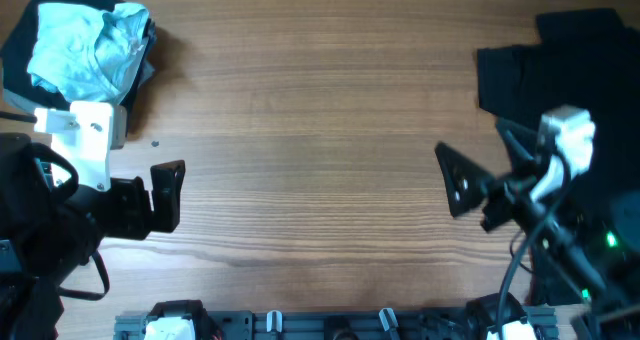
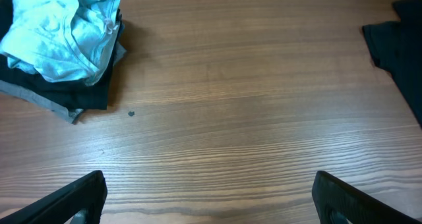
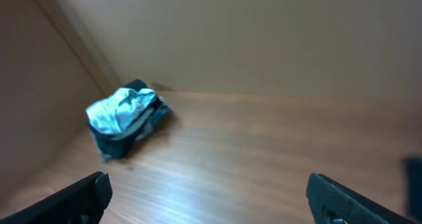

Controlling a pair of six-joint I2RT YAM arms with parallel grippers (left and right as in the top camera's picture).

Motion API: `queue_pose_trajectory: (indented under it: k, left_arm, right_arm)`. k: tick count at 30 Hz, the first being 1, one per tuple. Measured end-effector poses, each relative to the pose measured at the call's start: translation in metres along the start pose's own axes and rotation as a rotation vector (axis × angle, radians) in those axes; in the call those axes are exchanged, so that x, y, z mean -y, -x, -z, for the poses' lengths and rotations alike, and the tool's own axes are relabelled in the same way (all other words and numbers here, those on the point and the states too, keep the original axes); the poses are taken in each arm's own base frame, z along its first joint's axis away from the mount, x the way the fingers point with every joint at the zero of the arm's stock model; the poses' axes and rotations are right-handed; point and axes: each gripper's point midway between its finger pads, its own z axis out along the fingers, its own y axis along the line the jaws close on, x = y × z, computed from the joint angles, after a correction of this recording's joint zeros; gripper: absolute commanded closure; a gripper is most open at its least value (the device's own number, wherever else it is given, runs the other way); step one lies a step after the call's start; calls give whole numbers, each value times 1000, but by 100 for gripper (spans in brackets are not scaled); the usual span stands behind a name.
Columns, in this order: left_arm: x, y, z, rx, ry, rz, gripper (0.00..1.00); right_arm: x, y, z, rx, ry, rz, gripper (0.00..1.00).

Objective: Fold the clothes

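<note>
**Both grippers empty, clothes untouched at the far corners**

Nearest me, along the near edge, there's a grey rail (image 1: 300, 325) w/ the arm bases on it. Just past that, the left gripper (image 1: 172, 195) hangs over bare wood on the near-left side. Its jaws are spread wide w/ nothing btwn them, and its wrist cam shows only tabletop in the gap. Opposite, on the near-right, the right gripper (image 1: 448, 180) is the same: jaws apart, nothing held, tilted up a bit so its cam looks across to the far-left corner. The two are well apart and point inward at each other.

The middle of the table (image 1: 320, 100) is plain wood grain, w/ one small dark speck (image 1: 155, 145) left of centre.

Far left, in the corner, the pale blue-green T-shirt (image 1: 85, 50) sits crumpled in a heap, not flat and not folded. It's on top of the folded black and grey pieces (image 2: 79, 99), whose edges stick out under it on the near side.

Far right, the black T-shirt (image 1: 540, 65) lies flat-ish, running off the right edge of the table. It's too dark to tell how it's laid out.
</note>
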Motion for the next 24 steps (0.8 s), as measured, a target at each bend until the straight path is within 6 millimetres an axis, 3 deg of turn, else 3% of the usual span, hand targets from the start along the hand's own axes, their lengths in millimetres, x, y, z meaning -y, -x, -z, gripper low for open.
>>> queue_pose_trajectory:
  k: [2,5,9,13,20,24]
  left_arm:
    - [0,0,0,1,0,0,0]
    - [0,0,0,0,0,0,0]
    - [0,0,0,0,0,0,0]
    - [0,0,0,0,0,0,0]
    - [0,0,0,0,0,3,0]
    - [0,0,0,0,0,3,0]
  right_arm:
    - [9,-17,21,39,-52,169,0]
    - [20,-51,27,62,-96,285,0]
    - [39,-114,0,85,-102,350,0]
    - [51,-152,-15,135,-107,373,0]
    - [68,-186,-48,209,-110,404,0]
    - [76,-204,-57,205,-121,403,0]
